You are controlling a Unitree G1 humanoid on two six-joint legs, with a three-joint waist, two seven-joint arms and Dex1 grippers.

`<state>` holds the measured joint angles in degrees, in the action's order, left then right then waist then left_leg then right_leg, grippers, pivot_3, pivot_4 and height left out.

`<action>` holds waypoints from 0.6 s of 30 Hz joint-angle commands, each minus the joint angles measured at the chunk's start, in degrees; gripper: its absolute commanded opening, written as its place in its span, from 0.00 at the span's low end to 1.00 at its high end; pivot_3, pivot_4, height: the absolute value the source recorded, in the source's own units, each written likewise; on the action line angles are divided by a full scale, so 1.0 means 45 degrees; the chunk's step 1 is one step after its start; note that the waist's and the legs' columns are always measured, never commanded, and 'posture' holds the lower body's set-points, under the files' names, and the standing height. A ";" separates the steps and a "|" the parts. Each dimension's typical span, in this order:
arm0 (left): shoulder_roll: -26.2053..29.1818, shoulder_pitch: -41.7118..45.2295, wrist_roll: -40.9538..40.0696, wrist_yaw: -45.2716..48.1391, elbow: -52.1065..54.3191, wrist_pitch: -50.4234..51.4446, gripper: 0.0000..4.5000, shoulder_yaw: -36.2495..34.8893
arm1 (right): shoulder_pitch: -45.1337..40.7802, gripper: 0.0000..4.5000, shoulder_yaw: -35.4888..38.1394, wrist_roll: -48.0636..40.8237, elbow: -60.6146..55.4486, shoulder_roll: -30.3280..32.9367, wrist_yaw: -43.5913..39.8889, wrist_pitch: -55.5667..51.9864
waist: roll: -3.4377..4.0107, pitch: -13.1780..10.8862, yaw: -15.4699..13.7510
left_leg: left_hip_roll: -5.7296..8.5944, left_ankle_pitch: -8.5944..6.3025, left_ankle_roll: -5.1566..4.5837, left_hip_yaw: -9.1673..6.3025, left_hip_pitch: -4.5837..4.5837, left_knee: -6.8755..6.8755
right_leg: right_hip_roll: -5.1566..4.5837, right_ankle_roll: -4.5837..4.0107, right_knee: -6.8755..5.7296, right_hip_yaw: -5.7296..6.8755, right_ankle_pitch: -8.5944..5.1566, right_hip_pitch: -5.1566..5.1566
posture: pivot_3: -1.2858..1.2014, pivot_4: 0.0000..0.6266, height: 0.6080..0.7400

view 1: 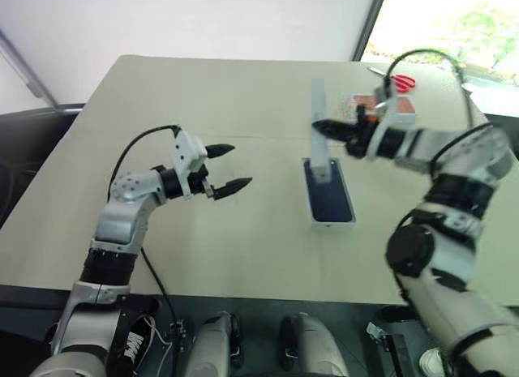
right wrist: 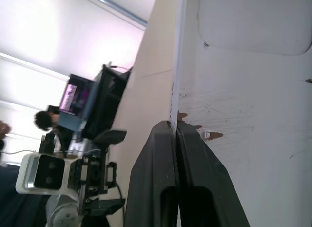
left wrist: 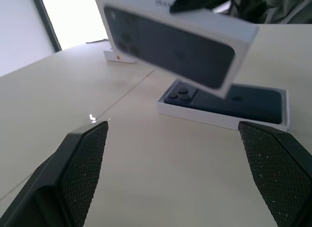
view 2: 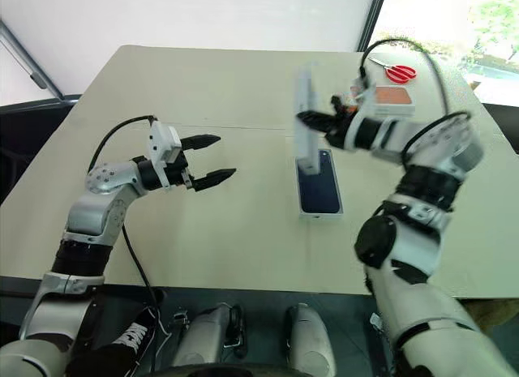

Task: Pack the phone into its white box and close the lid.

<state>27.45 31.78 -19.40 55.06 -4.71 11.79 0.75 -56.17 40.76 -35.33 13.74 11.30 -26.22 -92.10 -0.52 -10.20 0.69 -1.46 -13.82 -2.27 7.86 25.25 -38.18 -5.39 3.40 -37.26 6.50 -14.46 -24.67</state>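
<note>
Two black-fingered grippers work above a pale beige tabletop (view 1: 243, 247); left gripper (view 1: 227, 167) hovers over bare surface on the left side, fingers spread wide, nothing between them, pointing toward the middle of the table; well apart from the boxes. Just right of centre, the shallow white cardboard tray, the white box (view 1: 330, 220), lies flat on the table with the dark navy-blue slim phone (view 1: 328, 195) seated inside it, camera cluster at the end shown on the left in the left wrist view (left wrist: 178, 94). Directly above the far end of the tray hangs the white rectangular cardboard lid (view 1: 319, 132), tilted up on edge, its dark phone picture facing the left gripper; it does not sit on the tray; whether its lower edge touches the phone cannot be told. Right gripper (view 1: 323, 127) is pinched tight on the lid's thin wall, fingers (right wrist: 192, 154) pressed together on the white card. Further right, near the table's far edge, a white box with an orange phone picture (view 2: 392, 96); beyond it, red-handled scissors (view 2: 399, 72).
</note>
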 commanded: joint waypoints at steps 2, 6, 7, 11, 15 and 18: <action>-0.0076 -0.0021 -0.0071 -0.0445 0.0560 -0.0023 1.00 -0.0220 | 0.1182 0.01 -0.0192 -0.2340 -0.2173 -0.1439 0.1013 -0.0090 | 0.0003 0.0001 0.0036 | 0.0000 0.0000 0.0000 0.0001 0.0003 0.0001 | 0.0004 0.0001 0.0002 0.0000 0.0000 -0.0002 | 0.52 0.24 0.99; -0.0090 -0.0143 -0.0181 -0.0793 0.0840 0.0384 1.00 -0.0277 | 0.1881 0.01 -0.0052 -0.3899 -0.1510 -0.1518 0.2149 -0.0090 | 0.0001 0.0003 -0.0005 | 0.0004 0.0002 0.0001 0.0000 0.0002 -0.0008 | 0.0003 0.0002 -0.0007 0.0000 0.0001 -0.0001 | 0.52 0.24 0.99; -0.0112 -0.0157 -0.0236 -0.0831 0.0860 0.0495 1.00 -0.0278 | 0.2076 0.01 -0.0325 -0.4364 -0.1641 -0.1461 0.2284 -0.0090 | 0.0001 0.0003 0.0001 | 0.0004 0.0001 0.0000 -0.0001 0.0001 -0.0009 | 0.0003 0.0002 -0.0006 0.0000 0.0001 0.0001 | 0.52 0.24 0.99; -0.0479 -0.0263 -0.0519 -0.1005 0.0854 0.1198 0.69 -0.0120 | 0.2265 0.00 -0.0101 -0.5412 -0.0985 -0.1256 0.3405 -0.0090 | 0.0004 0.0002 0.0068 | 0.0000 0.0001 0.0000 0.0000 0.0000 -0.0005 | 0.0009 0.0003 -0.0003 -0.0002 0.0001 -0.0001 | 0.52 0.24 0.99; -0.1320 -0.0280 -0.0094 -0.1464 0.0549 0.0914 0.22 0.0442 | 0.2849 0.00 -0.0360 -0.6301 -0.1072 -0.1112 0.4271 -0.0090 | 0.0005 0.0004 0.0057 | -0.0003 0.0001 0.0000 -0.0001 -0.0002 -0.0003 | 0.0012 0.0002 -0.0002 -0.0003 0.0001 0.0000 | 0.52 0.24 0.99; -0.1985 -0.0191 0.0242 -0.1730 0.0063 0.0623 0.01 0.0795 | 0.2912 0.00 -0.0307 -0.6900 -0.0802 -0.0977 0.4899 -0.0090 | 0.0006 0.0007 0.0033 | -0.0001 0.0001 -0.0001 0.0000 -0.0003 -0.0006 | 0.0011 0.0003 -0.0004 -0.0004 0.0001 0.0003 | 0.52 0.24 0.99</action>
<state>19.41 30.00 -19.13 48.17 -4.41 16.47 3.51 -42.98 39.40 -63.55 10.28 6.20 -5.56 -92.13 -0.49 -10.17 0.84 -1.47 -13.81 -2.27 7.86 25.23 -38.21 -5.34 3.41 -37.27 6.48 -14.45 -24.65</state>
